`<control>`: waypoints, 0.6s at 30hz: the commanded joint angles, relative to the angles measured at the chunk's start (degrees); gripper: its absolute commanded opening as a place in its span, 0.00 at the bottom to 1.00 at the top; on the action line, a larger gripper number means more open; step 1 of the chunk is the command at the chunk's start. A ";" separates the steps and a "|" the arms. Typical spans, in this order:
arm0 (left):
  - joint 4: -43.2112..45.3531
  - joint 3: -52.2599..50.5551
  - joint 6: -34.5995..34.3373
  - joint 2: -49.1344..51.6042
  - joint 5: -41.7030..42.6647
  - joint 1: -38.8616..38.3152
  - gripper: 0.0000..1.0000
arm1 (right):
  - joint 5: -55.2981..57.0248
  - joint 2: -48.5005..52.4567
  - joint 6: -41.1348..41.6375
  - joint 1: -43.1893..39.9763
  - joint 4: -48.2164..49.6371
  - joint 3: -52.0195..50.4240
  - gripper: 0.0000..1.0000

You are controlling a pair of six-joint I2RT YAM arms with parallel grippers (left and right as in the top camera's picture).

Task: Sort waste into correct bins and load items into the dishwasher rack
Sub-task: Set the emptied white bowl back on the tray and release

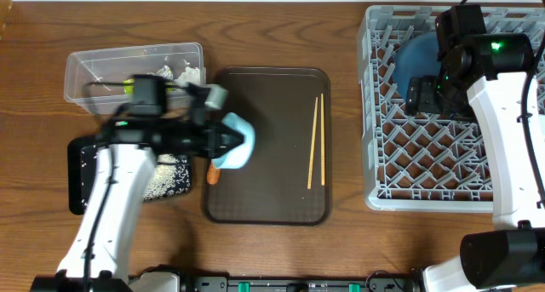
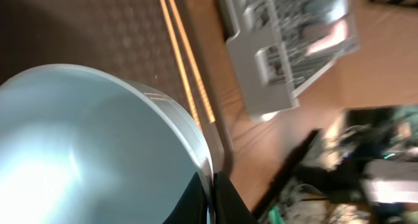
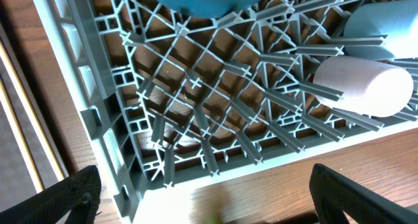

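- Nearest, the short orange stick [image 1: 213,176] lies at the brown tray's [image 1: 272,208] left edge.
- Just beyond, the left gripper [image 2: 210,199] is clamped on the small light-blue bowl's [image 1: 237,143] rim, over that edge.
- The chopsticks [image 1: 316,140] lie side by side on the tray's right part, long axis running near-to-far.
- The right gripper [image 3: 204,191], fingers spread wide and empty, hangs over the dishwasher rack [image 1: 426,181], which holds the dark blue bowl [image 1: 421,58].

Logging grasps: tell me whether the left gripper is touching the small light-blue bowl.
Touching. The left wrist view shows the left gripper with its dark fingers on either side of the rim of the small light-blue bowl, pinching it.
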 commanded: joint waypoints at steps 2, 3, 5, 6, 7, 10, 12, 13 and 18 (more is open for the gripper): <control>4.28 0.90 -10.80 3.23 -16.22 -10.49 0.06 | -0.15 -0.42 -0.02 -0.31 -0.07 0.17 0.95; 5.46 0.90 -12.20 4.20 -18.40 -12.70 0.06 | -0.15 -0.42 -0.02 -0.31 -0.07 0.17 0.95; 7.87 0.90 -15.39 6.69 -22.95 -16.90 0.06 | -0.15 -0.42 -0.02 -0.31 -0.07 0.17 0.95; 8.90 0.90 -16.63 7.98 -24.50 -18.58 0.06 | -0.15 -0.42 -0.02 -0.31 -0.07 0.17 0.95; 9.92 0.90 -17.22 9.20 -25.55 -20.06 0.06 | -0.13 -0.42 -0.04 -0.31 -0.07 0.17 0.95; 13.18 0.90 -17.68 12.66 -26.75 -23.80 0.06 | -0.13 -0.42 -0.07 -0.31 -0.07 0.17 0.95; 15.39 0.90 -18.29 14.36 -27.15 -25.42 0.06 | -0.15 -0.42 -0.07 -0.28 -0.07 0.17 0.96; 16.22 0.90 -18.29 15.04 -27.47 -25.99 0.06 | -0.15 -0.42 -0.07 -0.28 -0.07 0.17 0.96; 16.35 0.92 -18.16 15.26 -30.18 -26.12 0.32 | -0.20 -0.42 -0.50 -0.31 -0.07 0.17 0.95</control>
